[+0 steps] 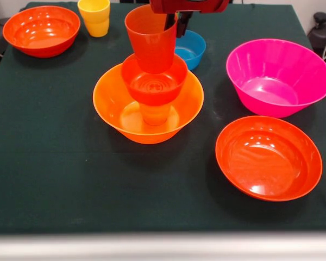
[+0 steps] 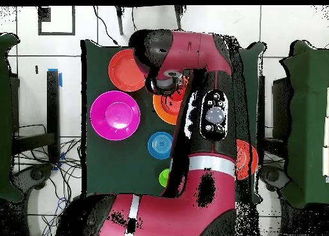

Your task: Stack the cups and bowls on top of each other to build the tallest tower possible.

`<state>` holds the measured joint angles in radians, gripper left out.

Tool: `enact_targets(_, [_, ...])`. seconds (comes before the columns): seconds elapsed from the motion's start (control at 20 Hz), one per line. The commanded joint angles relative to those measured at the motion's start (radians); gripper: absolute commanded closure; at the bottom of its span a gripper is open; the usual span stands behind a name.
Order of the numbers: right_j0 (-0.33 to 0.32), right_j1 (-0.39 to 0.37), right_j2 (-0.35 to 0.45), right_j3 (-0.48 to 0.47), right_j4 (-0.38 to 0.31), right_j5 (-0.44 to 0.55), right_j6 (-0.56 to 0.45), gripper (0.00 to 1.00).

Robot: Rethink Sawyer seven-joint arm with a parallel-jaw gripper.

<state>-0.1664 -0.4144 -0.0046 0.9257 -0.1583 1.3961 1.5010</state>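
**Spotter:** Front view first. You have the tower (image 1: 152,87) standing in the large orange bowl (image 1: 111,106) at mid tabletop (image 1: 54,179): an orange cup (image 1: 155,114) upright on the bowl's floor, a small red-orange bowl (image 1: 152,84) resting on it, and a red-orange cup (image 1: 150,41) held above that small bowl, leaning a little.

**Operator:** And my pincer?

**Spotter:** Your pincer (image 1: 175,24) comes down at the red-orange cup's rim, one dark finger (image 1: 169,23) showing through the cup wall, another just outside it. It grips the rim.

**Operator:** What else is around?

**Spotter:** Just behind the tower sits the small blue bowl (image 1: 193,49). Stacked yellow cups (image 1: 94,16) stand at the far edge, beside a wide red-orange bowl (image 1: 42,30). The magenta-pink bowl (image 1: 280,76) is off to one side, with a second wide red-orange bowl (image 1: 269,157) nearer the camera.

**Operator:** Overhead view?

**Spotter:** Your arm (image 2: 205,111) covers most of the tabletop (image 2: 96,156). You still see the magenta-pink bowl (image 2: 115,115), the blue bowl (image 2: 159,145), one red-orange bowl (image 2: 123,69), a sliver of the large orange bowl (image 2: 164,108), the other red-orange bowl's edge (image 2: 247,159), and a bit of a green cup (image 2: 164,177). The pincer is hidden.
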Motion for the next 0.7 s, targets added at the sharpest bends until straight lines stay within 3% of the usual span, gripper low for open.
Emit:
enact_targets(0.05, [0.018,0.008,0.037,0.025,-0.001,-0.056,0.133,1.00])
enact_targets(0.7, [0.012,0.017,0.040,0.019,-0.004,-0.076,0.122,1.00])
